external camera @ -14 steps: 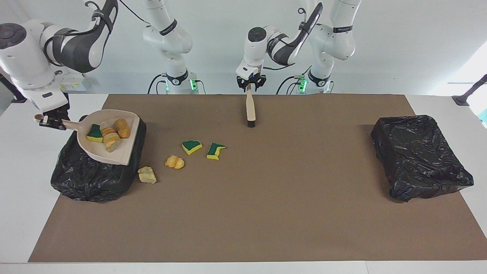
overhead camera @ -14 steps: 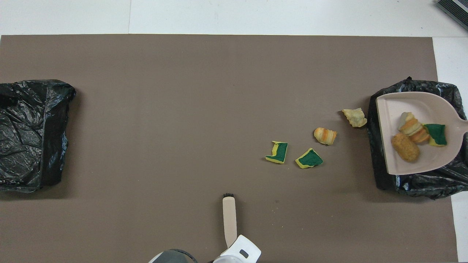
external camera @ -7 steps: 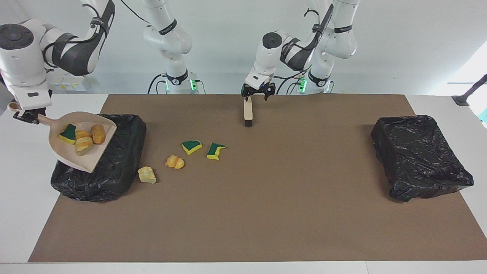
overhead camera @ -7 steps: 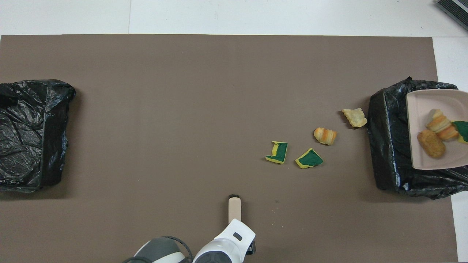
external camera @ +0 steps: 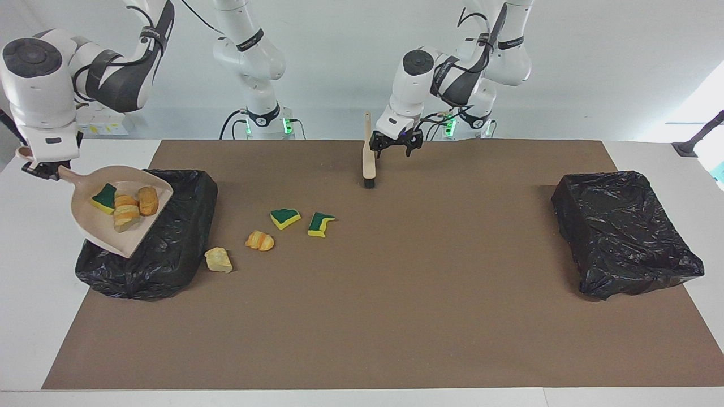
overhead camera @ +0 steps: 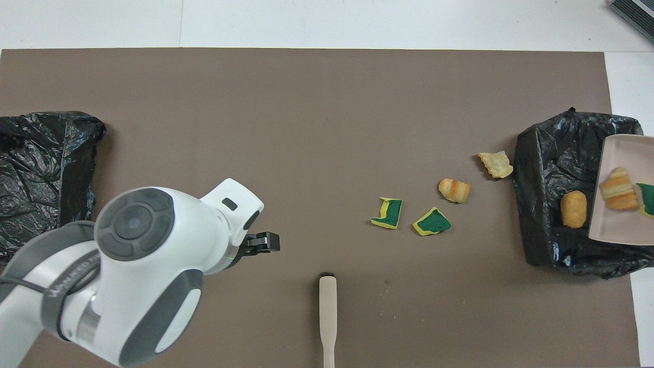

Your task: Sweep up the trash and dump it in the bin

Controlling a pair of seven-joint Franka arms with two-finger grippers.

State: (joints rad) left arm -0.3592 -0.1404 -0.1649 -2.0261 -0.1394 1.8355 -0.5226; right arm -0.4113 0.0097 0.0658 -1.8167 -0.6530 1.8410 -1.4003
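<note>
Right tool (external camera: 41,169) clamped on tilted dustpan (external camera: 116,236) over bin (external camera: 164,254), left tool (external camera: 396,146) spread beside brush (external camera: 368,155)

One camera sits high off the table's (external camera: 362,395) long edge away from the robots, facing them and taking in every edge. The other hangs above the robots' edge, looking steeply down. Both share the brown mat (overhead camera: 286,128).
</note>
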